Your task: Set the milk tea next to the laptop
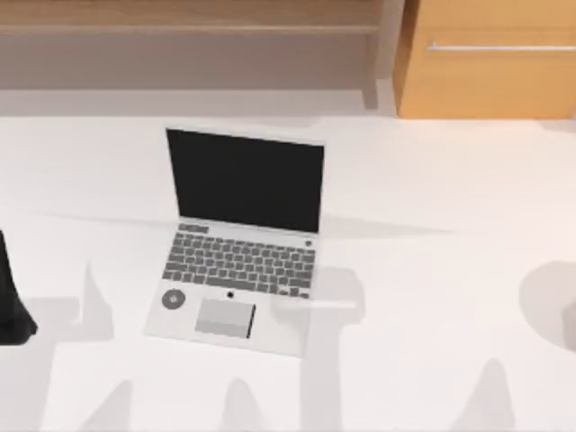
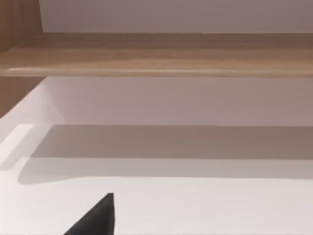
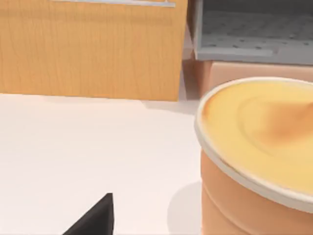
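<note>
The laptop (image 1: 238,243) lies open left of the table's middle, silver-white with a black screen, grey keys, a grey touchpad and a round grey sticker. The milk tea (image 3: 259,156) stands upright on the white table close in front of the right wrist camera, a pale orange cup with a creamy yellow-orange top and a white rim. A black part of my right gripper (image 3: 95,220) sits low in that view, apart from the cup. My left gripper (image 1: 11,310) is parked at the table's left edge, well left of the laptop.
A wooden shelf (image 1: 189,27) runs along the back of the table, and a wooden cabinet (image 1: 490,63) with a metal handle stands at the back right. White table surface (image 1: 432,297) stretches to the right of the laptop.
</note>
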